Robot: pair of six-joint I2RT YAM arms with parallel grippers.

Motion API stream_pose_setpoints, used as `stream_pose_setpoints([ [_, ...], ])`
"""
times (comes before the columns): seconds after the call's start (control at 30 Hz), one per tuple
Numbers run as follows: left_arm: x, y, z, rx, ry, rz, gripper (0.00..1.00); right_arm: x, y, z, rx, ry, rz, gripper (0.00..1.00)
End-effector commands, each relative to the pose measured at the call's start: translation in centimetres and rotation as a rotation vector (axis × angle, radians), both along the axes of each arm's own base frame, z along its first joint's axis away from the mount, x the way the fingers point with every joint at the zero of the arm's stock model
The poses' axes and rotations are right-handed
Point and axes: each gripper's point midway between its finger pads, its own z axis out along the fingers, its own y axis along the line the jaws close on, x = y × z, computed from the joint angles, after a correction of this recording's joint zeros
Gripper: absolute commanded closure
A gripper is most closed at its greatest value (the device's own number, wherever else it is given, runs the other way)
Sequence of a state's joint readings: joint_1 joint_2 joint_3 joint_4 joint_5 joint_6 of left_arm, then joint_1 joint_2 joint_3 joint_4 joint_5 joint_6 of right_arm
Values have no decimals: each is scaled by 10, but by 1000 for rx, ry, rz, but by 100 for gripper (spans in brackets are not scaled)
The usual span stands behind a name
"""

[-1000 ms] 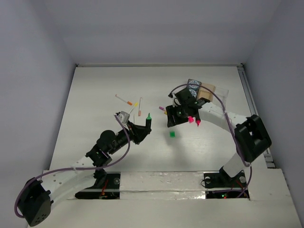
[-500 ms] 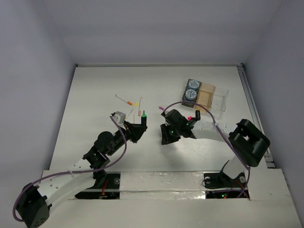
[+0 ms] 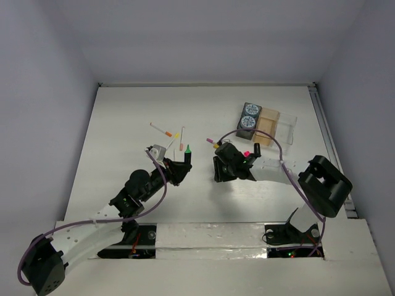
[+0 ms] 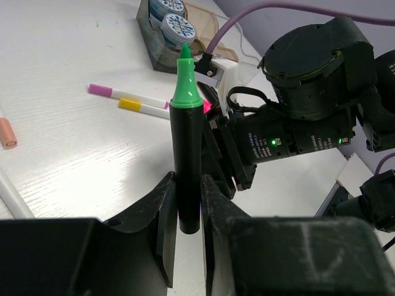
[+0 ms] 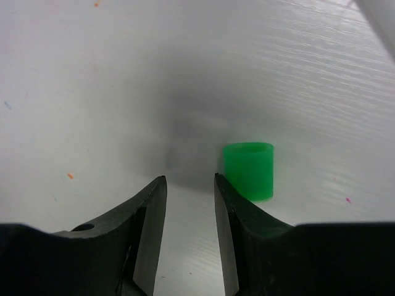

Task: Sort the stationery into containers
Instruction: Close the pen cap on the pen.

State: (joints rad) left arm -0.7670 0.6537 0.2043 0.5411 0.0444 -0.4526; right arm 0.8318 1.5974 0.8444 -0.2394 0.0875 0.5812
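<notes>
From above, the right hand (image 3: 229, 170) has left the tray (image 3: 289, 125) and dropped low over the bench (image 3: 123, 117), on the side of the tray nearer the arms. Two canisters (image 3: 248, 116) sit in the tray's dark section. Loose pens (image 3: 162, 129) lie well left of the tray, with open bench around them and the walls far off.

The left wrist view shows the left hand (image 4: 185, 206) pinching a green-tipped marker (image 4: 187, 135) upright, tip toward the tray, with the right arm (image 4: 308, 92) crowding close ahead.

In the right wrist view the jaws stand partly spread and empty. The green cap (image 5: 248, 170) stands just outside one finger, so the grab looks off-centre and probably needs a sidestep.
</notes>
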Motion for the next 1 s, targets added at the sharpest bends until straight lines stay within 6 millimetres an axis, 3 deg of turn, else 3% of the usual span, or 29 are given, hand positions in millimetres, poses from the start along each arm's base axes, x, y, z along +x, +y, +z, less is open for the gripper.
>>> stream_pose_setpoints([
  [0.0, 0, -3, 14, -32, -49, -14, 100, 3, -29, -3, -104, -41, -81, 57],
  [0.17, 0, -5, 13, -28, -44, -19, 100, 5, -35, 2, -138, -50, -90, 56],
  [0.33, 0, -5, 12, -29, -43, -19, 100, 2, -47, 4, -178, -53, -113, 33],
  [0.47, 0, -7, 10, -26, -37, -25, 100, 4, -46, 4, -165, -67, -121, 23],
  [0.8, 1, -7, 8, -22, -31, -25, 100, 31, -25, 9, -62, -103, -142, 23],
  [0.97, 1, -8, 8, -22, -31, -25, 100, 41, -24, 7, -57, -106, -154, 23],
])
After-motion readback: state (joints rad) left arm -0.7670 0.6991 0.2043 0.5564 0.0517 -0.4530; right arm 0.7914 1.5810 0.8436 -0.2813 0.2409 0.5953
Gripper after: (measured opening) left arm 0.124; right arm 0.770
